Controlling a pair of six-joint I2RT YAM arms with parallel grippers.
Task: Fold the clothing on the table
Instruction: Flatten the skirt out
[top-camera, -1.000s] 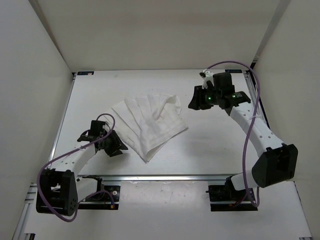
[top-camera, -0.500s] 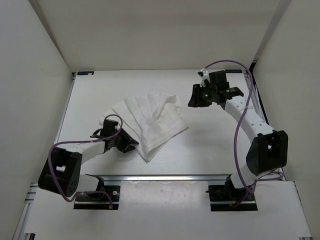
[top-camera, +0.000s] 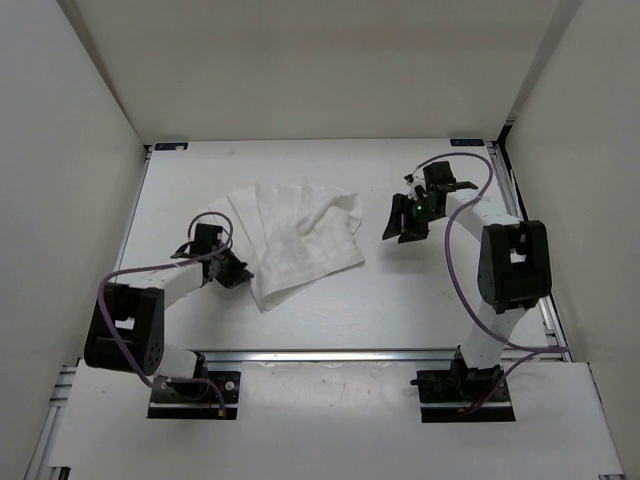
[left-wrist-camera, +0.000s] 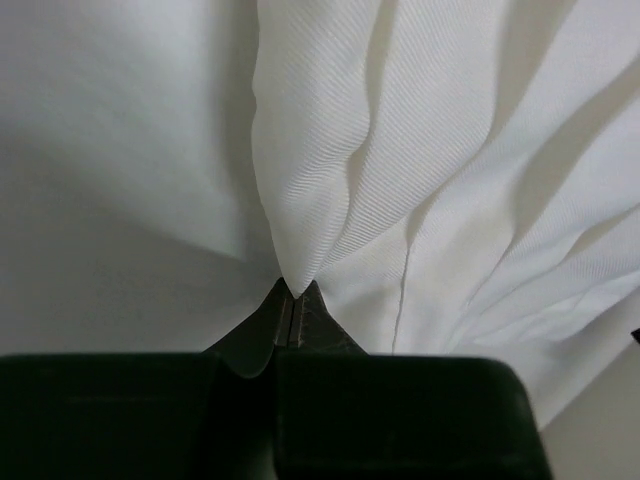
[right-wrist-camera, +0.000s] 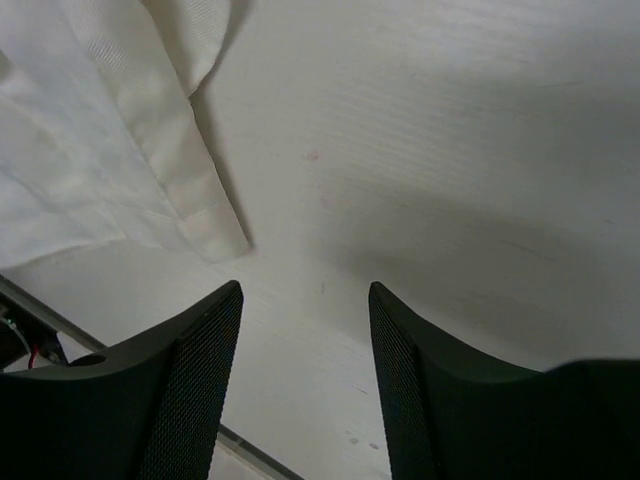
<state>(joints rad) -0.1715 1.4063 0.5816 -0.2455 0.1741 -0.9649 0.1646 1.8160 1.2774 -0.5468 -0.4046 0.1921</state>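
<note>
The clothing (top-camera: 300, 235) is a wrinkled white ribbed piece lying in overlapping folds on the table (top-camera: 430, 290), left of centre. My left gripper (top-camera: 240, 272) sits low at the clothing's left edge and is shut on a pinched fold. In the left wrist view that fold (left-wrist-camera: 330, 150) fans out from the closed tips of the left gripper (left-wrist-camera: 295, 292). My right gripper (top-camera: 400, 224) hovers right of the clothing, apart from it. In the right wrist view the right gripper (right-wrist-camera: 305, 292) is open over bare table (right-wrist-camera: 450, 150), with a hemmed corner of the clothing (right-wrist-camera: 200, 215) ahead on its left.
A silver rail (top-camera: 340, 353) runs along the table's near edge and shows in the right wrist view as the rail (right-wrist-camera: 40, 312). White walls (top-camera: 60, 130) close in the left, back and right. Purple cables (top-camera: 455, 270) loop off both arms.
My left gripper slid up to the clothing's left edge and shut on a fold, dragging the clothing slightly left. My right gripper swung down toward the table and opened wider.
</note>
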